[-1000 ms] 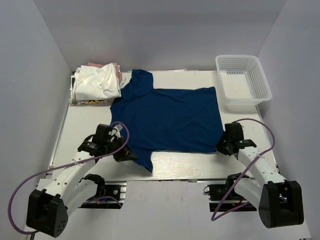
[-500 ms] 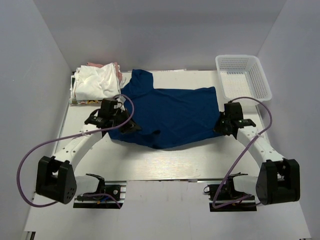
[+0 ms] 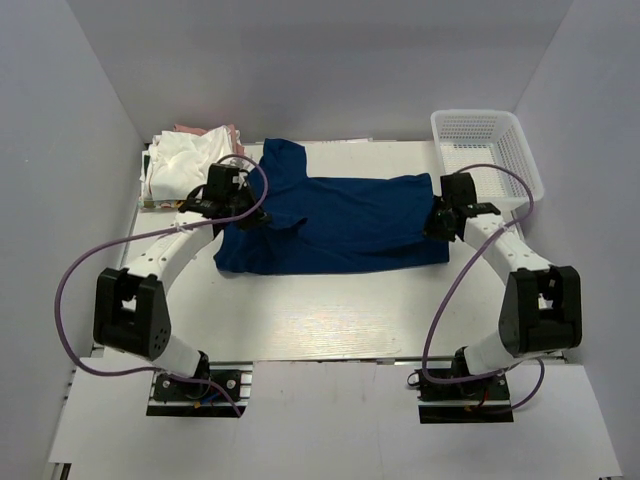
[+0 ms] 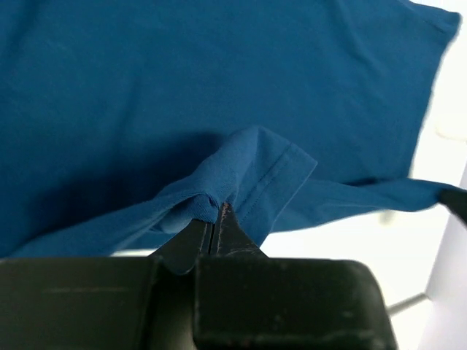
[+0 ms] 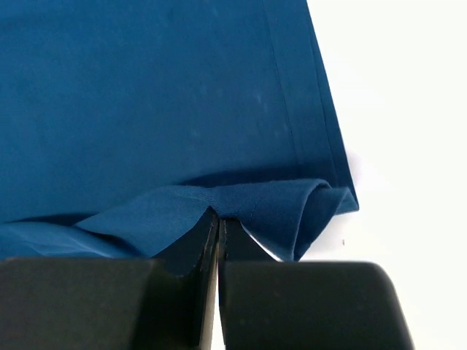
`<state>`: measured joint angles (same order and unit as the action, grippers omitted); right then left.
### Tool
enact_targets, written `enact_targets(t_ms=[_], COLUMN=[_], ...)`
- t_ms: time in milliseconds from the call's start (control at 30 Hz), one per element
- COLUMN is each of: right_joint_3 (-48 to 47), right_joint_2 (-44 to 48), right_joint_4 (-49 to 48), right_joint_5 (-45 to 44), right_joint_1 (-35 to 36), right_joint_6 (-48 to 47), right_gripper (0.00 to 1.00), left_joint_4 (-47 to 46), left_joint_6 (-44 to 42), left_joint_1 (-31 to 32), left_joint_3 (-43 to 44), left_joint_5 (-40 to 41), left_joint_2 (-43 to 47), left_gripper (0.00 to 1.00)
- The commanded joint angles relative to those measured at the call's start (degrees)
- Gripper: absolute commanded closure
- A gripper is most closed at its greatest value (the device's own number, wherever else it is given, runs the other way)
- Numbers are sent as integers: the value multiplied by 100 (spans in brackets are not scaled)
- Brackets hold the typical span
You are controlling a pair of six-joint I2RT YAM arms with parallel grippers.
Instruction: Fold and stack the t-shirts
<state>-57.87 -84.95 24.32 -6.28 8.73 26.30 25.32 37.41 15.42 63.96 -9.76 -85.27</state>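
While the left pincer (image 4: 217, 213) and right pincer (image 5: 217, 217) are each clamped on a corner of the navy shirt (image 3: 340, 225), stretched between them on the worktop (image 3: 330, 310), they should lower together, keeping edges aligned.

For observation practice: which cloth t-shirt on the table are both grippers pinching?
The navy blue cloth t-shirt; left gripper and right gripper are shut on its edges. The heap of white and pink shirts lies ungripped.
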Motion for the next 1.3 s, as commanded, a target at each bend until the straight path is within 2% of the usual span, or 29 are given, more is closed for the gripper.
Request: enact_targets(t_ms=[0,233,267,300,333,367,400,433,467,500,533,567,800,967,1167,1267], right_joint_3=[-488,-1112,-1243,-1384,-1455,-1534,-1683,-1719,-1719,-1676,-1658,-1588,-990,-682,-411,132], right_joint_2=[-249,-1023,-1093,-1146,-1321,-1410,-1437,-1463,-1446,-1402,-1358,-1245,-840,-1085,-1525,-1393], right_joint_4=[20,240,275,336,398,433,451,451,425,373,320,311,-93,-261,-471,-551], right_joint_5=[-355,-567,-593,-585,-402,-365,-304,-216,141,241,381,478,1023,1033,1033,796], right_joint_1=[-21,-29,-3,-12,-21,14,23,32,76,67,93,137,383,436,463,445], right_joint_6=[-143,-187,-178,-178,-196,-283,-310,-362,-380,-398,-407,-442,-539,-512,-460,-338], right_gripper=[100,100,95,88,83,68,59,53,39,28,15,10,10,10,10,10], left_joint_4=[-194,-668,-669,-591,-529,-459,-301,-169,24,104,105,105,-606,-1160,-1126,-611], left_joint_6=[-321,-576,-577,-629,-629,-734,-796,-875,-928,-928,-928,-981,-1060,-999,-806,-489], left_joint_1=[-153,-408,-408,-478,-539,-540,-601,-602,-662,-663,-663,-663,-549,-540,-593,-523], left_joint_3=[292,818,932,1229,1398,1556,1906,2092,2390,2488,2489,2489,1227,163,-734,-1060], left_joint_5=[439,642,642,642,590,493,371,100,-42,-131,-271,-333,-914,-1283,-906,-91], left_joint_2=[-155,-1016,-1174,-1350,-1717,-1903,-2062,-2220,-2465,-2529,-2529,-2529,-1686,-1545,-1677,-1493], left_gripper=[100,100,100,77,57,41,19,15,7,0,0,0,0,0,0,0])
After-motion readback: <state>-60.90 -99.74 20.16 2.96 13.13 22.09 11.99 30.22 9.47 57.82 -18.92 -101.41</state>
